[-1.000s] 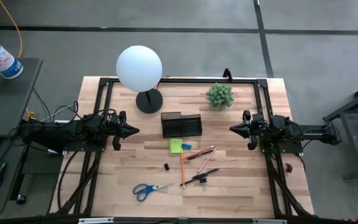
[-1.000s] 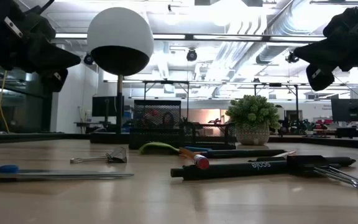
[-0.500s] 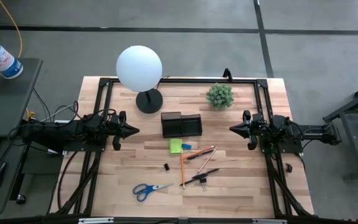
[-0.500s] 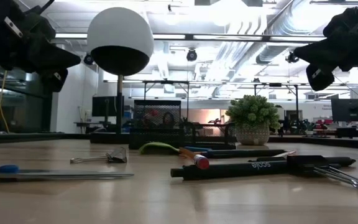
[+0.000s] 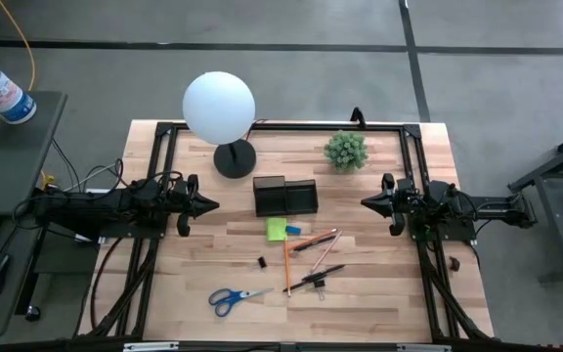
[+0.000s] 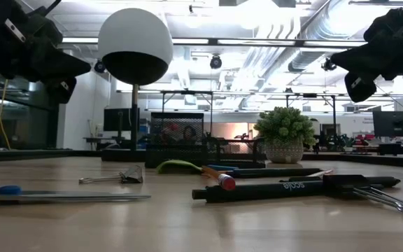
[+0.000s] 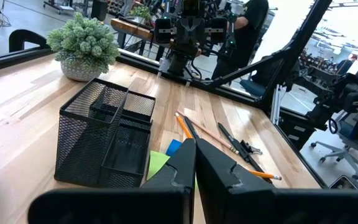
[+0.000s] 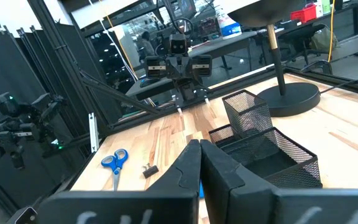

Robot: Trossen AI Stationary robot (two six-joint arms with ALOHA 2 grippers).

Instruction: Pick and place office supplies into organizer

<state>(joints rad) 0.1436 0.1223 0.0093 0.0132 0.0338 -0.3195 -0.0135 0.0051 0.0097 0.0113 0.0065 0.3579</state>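
— Where are the two arms, and how do they stand?

— The left gripper is at the left side of the table, raised above the wood, and it points toward the middle. Its two fingers are pressed together and nothing is between them. The right gripper is at the right side at the same height and points back at the left one. Its fingers are closed too, and empty. Both arms lie stretched out level, well apart from the things.

— And the organizer?

— The organizer is a black mesh box between the two grippers, near the lamp and the small plant.

— Where are the supplies?

— All lie on the table, outside the box. The green sticky-note pad is just beside the box, with the small blue block next to it. The orange pencil and the dark pens cross each other close by. One black clip lies alone, and the blue-handled scissors are nearest the front edge.
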